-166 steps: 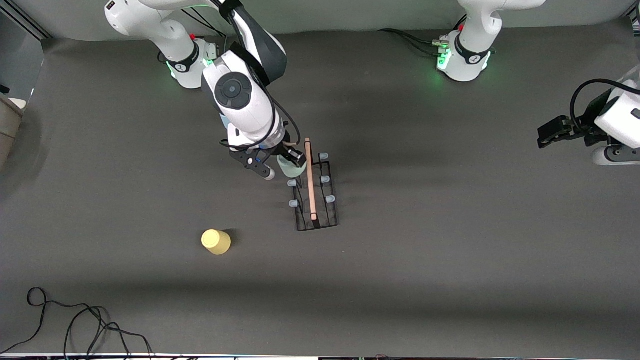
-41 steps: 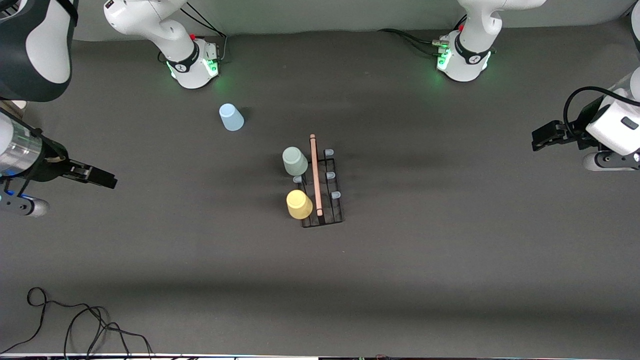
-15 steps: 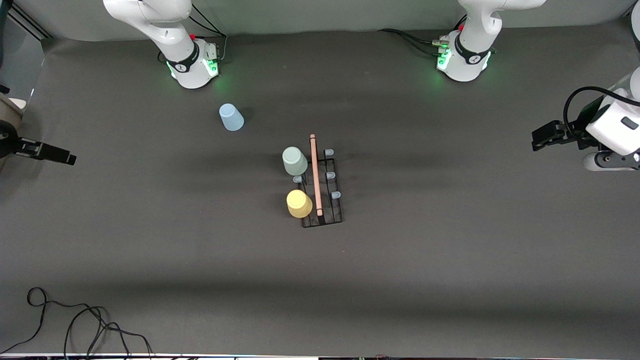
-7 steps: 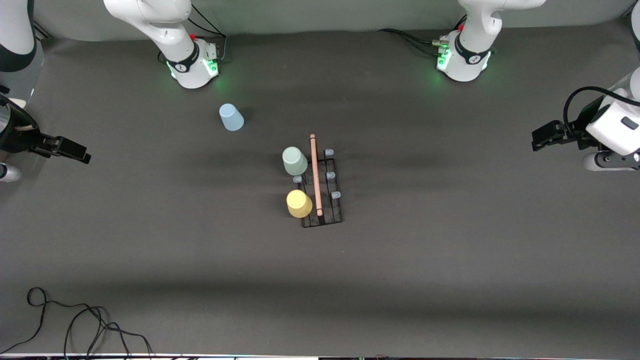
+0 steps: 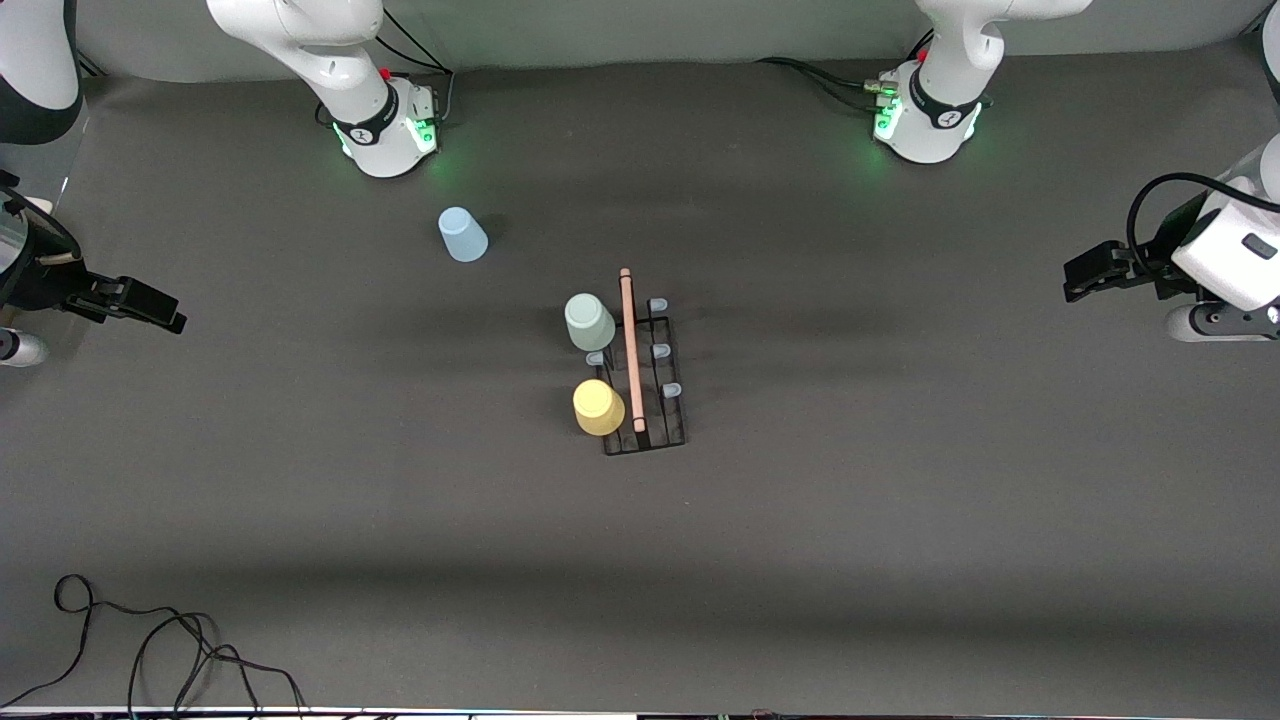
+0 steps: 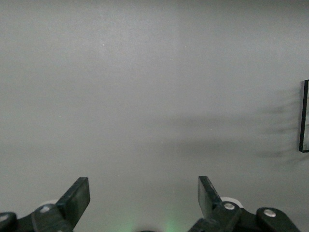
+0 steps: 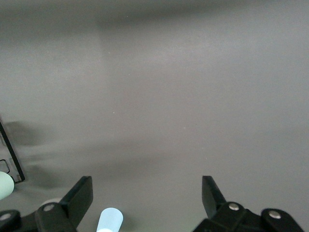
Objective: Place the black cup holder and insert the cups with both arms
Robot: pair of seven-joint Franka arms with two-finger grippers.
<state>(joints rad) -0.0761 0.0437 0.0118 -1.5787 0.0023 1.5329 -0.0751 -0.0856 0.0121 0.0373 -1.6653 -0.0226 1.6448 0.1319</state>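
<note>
The black cup holder [image 5: 650,400] with its wooden rod handle [image 5: 632,350] stands mid-table. A pale green cup [image 5: 589,322] and a yellow cup [image 5: 598,408] sit upside down on its pegs on the side toward the right arm's end. The light blue cup [image 5: 462,234] stands upside down on the table near the right arm's base; it also shows in the right wrist view [image 7: 109,220]. My right gripper [image 5: 135,303] is open and empty, up over the table's right-arm end. My left gripper [image 5: 1090,270] is open and empty over the left-arm end; that arm waits.
Several bare grey-tipped pegs [image 5: 660,351] remain on the holder's side toward the left arm's end. A black cable [image 5: 150,640] lies coiled at the near corner on the right arm's end. The arm bases [image 5: 385,130] glow green at the table's back edge.
My right gripper has drawn back to the table's right-arm end, then shifted slightly inward and stopped. The yellow cup has gone from the table onto the holder; the holder and left arm have barely moved.
</note>
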